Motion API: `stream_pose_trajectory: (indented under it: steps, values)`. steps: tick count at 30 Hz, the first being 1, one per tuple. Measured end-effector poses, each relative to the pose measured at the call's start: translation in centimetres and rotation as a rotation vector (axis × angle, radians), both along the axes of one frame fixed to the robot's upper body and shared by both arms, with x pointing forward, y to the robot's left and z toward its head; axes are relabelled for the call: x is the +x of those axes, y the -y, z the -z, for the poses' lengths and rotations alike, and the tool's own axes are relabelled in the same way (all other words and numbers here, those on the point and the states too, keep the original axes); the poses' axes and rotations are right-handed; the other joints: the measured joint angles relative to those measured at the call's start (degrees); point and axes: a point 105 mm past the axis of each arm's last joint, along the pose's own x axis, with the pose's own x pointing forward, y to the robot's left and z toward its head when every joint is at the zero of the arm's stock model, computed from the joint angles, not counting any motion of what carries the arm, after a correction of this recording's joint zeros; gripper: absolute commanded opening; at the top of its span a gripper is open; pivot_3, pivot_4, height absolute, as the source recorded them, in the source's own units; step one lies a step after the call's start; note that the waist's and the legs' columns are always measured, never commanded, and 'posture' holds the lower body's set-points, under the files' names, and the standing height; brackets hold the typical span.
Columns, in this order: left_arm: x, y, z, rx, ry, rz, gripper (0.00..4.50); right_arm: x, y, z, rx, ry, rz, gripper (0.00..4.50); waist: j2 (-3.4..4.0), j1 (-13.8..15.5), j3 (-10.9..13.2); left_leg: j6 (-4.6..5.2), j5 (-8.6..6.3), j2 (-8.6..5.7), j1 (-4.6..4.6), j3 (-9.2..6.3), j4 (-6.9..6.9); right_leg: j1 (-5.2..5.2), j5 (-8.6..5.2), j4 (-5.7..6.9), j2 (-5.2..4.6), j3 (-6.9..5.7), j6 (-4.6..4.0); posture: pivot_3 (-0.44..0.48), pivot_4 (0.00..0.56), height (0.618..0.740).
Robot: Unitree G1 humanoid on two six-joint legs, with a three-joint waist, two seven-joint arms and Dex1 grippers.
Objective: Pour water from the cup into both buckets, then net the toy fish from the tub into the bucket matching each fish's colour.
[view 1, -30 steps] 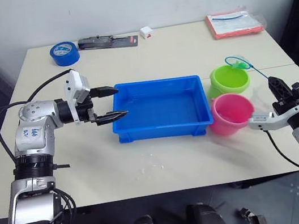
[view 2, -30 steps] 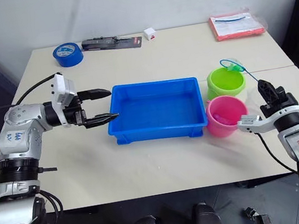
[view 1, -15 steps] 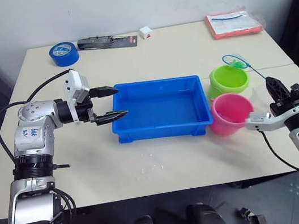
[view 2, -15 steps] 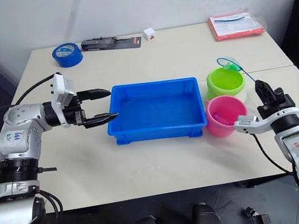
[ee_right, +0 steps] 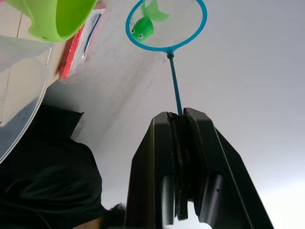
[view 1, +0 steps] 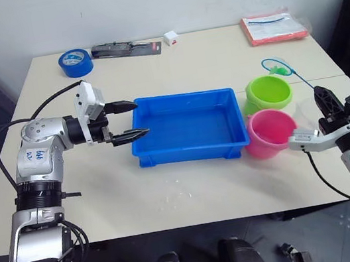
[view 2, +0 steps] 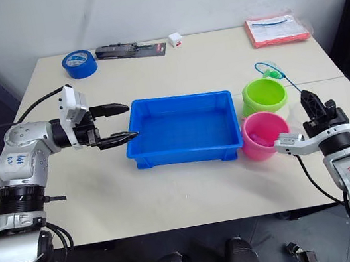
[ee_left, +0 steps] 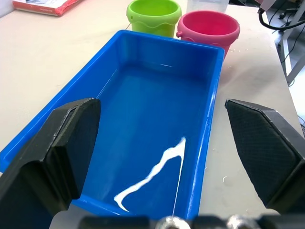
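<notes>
While our right gripper point(ee_right: 178, 138) stays clamped on the net point(view 2: 266, 71) handle, a green fish point(ee_right: 142, 28) rides above the green bucket point(view 2: 264, 96), for tipping in. Left gripper point(view 1: 129, 120) gapes empty beside the tub point(view 1: 159, 155), clear of it.

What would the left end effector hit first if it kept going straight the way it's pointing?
Possibly a bucket: the left end effector points out over the tub, open fingers well above the rim. Depth is unclear, so it might pass over the buckets instead.

tub point(ee_left: 143, 109): glossy wet plastic | buckets point(ee_left: 207, 26): smooth plastic (slightly shiny) | table point(view 1: 216, 57): matt
</notes>
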Motion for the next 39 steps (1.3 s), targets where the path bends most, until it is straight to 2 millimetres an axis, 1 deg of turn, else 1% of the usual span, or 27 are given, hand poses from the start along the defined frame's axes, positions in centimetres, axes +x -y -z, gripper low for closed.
stream_pose_trajectory:
  steps: [9, 14, 16, 18, 19, 20, 22, 25, 27, 28, 30, 31, 32, 36, 38, 39]
  values:
    - [0.0, 0.0, 0.0, 0.000, 0.000, -0.001, 4.50, 0.2, 0.0, -0.2, -0.003, 0.004, 0.002, 0.80, 0.00, 0.00, 0.00, 0.00, 0.00, 0.01, 0.00, 0.00, 0.00, 0.00, 0.00, 0.00, 0.01, 0.00, 0.00, 0.000, 0.150, 0.737]
    - [-0.1, -0.3, 0.3, 0.008, -0.009, -0.008, 4.50, 0.3, 0.4, 0.1, -0.006, -0.007, 0.018, 0.80, 0.00, -0.01, 0.00, 0.00, 0.00, 0.01, 0.01, 0.00, 0.00, 0.00, 0.00, 0.01, 0.00, 0.01, 0.00, 0.000, 0.150, 0.737]
    - [-0.1, -0.5, 0.4, 0.008, -0.014, -0.013, 4.50, 0.6, 0.2, -0.4, 0.038, 0.005, 0.000, 0.80, 0.00, -0.07, 0.00, 0.00, 0.00, 0.01, 0.01, 0.02, 0.00, 0.00, 0.00, 0.01, 0.01, 0.01, 0.00, 0.000, 0.150, 0.737]
    - [-0.2, -0.4, 0.4, 0.007, -0.014, -0.011, 4.50, 1.2, -0.4, -1.4, 0.142, 0.015, -0.043, 0.80, 0.00, -0.20, 0.00, 0.00, 0.00, 0.04, 0.03, 0.05, 0.01, 0.00, 0.00, 0.01, 0.02, 0.03, 0.00, 0.000, 0.150, 0.737]
    - [-0.2, -0.4, 0.4, 0.006, -0.014, -0.011, 4.50, 1.4, -0.6, -1.6, 0.163, 0.011, -0.055, 0.80, 0.00, -0.19, 0.00, 0.00, 0.00, 0.06, 0.04, 0.05, 0.01, 0.00, 0.00, 0.01, 0.03, 0.02, 0.00, 0.000, 0.150, 0.737]
    - [-0.2, -0.5, 0.4, 0.005, -0.020, -0.007, 4.50, 1.9, -1.0, -2.0, 0.279, -0.033, -0.088, 0.80, 0.00, -0.20, 0.00, 0.00, 0.00, 0.10, 0.04, 0.04, 0.02, 0.02, 0.00, -0.03, 0.06, 0.00, 0.00, 0.000, 0.150, 0.737]
    - [-0.4, -0.4, 0.3, -0.001, -0.034, 0.008, 4.50, 2.6, -1.4, -2.0, 0.515, -0.140, -0.142, 0.80, 0.00, -0.21, 0.00, 0.00, 0.00, 0.11, 0.04, 0.04, 0.02, 0.07, 0.00, -0.08, 0.06, -0.02, 0.00, 0.000, 0.150, 0.737]
    - [-0.7, -0.5, 0.1, -0.010, -0.054, 0.027, 4.50, 2.9, -2.7, -1.5, 0.741, -0.350, -0.242, 0.80, 0.00, -0.15, 0.00, 0.00, 0.00, 0.11, 0.03, -0.02, 0.04, 0.08, 0.00, -0.08, 0.04, -0.07, 0.00, 0.000, 0.150, 0.737]
    - [-1.2, -0.8, -0.2, 0.006, -0.066, 0.047, 4.50, 3.3, -4.1, -2.4, 0.906, -0.499, -0.320, 0.80, 0.00, -0.19, 0.01, 0.01, -0.01, 0.10, 0.00, 0.00, 0.09, 0.07, 0.00, -0.10, 0.03, -0.06, 0.01, 0.000, 0.150, 0.737]
    - [-1.5, -0.7, -0.6, 0.013, -0.069, 0.069, 4.50, 3.3, -5.0, -3.7, 1.000, -0.576, -0.384, 0.80, 0.02, -0.27, 0.02, 0.01, -0.01, 0.12, 0.00, 0.01, 0.10, 0.09, 0.01, -0.12, 0.03, -0.05, 0.01, 0.000, 0.150, 0.737]
    - [-2.3, -0.7, -1.0, 0.025, -0.082, 0.106, 4.50, 2.7, -6.2, -5.8, 1.084, -0.682, -0.471, 0.80, 0.02, -0.22, 0.02, 0.00, -0.01, 0.20, 0.00, -0.18, 0.09, 0.13, 0.01, -0.12, 0.03, -0.01, 0.01, 0.000, 0.150, 0.737]
    - [-2.5, -0.9, -1.2, 0.032, -0.093, 0.114, 4.50, 2.2, -6.6, -6.5, 1.112, -0.730, -0.504, 0.80, 0.02, -0.20, 0.01, -0.02, -0.02, 0.23, 0.00, -0.34, 0.07, 0.17, 0.00, -0.12, 0.03, 0.02, 0.01, 0.000, 0.150, 0.737]
    - [-2.8, -1.0, -1.3, 0.038, -0.107, 0.123, 4.50, 1.8, -7.0, -6.7, 1.148, -0.790, -0.526, 0.80, 0.02, -0.17, 0.01, -0.07, -0.05, 0.26, -0.01, -0.45, 0.08, 0.18, 0.00, -0.10, 0.03, 0.03, 0.01, 0.000, 0.150, 0.737]
    - [-3.9, -1.6, -1.5, 0.054, -0.161, 0.146, 4.50, 0.4, -8.8, -5.3, 1.279, -1.076, -0.568, 0.80, 0.02, 0.04, 0.02, -0.07, -0.06, 0.15, -0.09, -0.49, 0.12, 0.18, 0.00, -0.11, -0.09, 0.05, 0.00, 0.000, 0.150, 0.737]
    - [-4.4, -1.5, -1.4, 0.062, -0.175, 0.165, 4.50, -0.5, -9.7, -4.9, 1.287, -1.198, -0.591, 0.80, 0.02, 0.02, 0.02, -0.05, -0.06, 0.13, -0.14, -0.50, 0.19, 0.18, 0.00, -0.12, -0.14, 0.06, 0.00, 0.000, 0.150, 0.737]
    - [-4.9, -1.5, -1.1, 0.089, -0.185, 0.181, 4.50, -1.4, -10.4, -4.6, 1.267, -1.291, -0.610, 0.80, 0.02, -0.02, 0.02, -0.05, -0.07, 0.13, -0.14, -0.49, 0.19, 0.18, 0.00, -0.15, -0.15, 0.08, 0.00, 0.000, 0.150, 0.737]
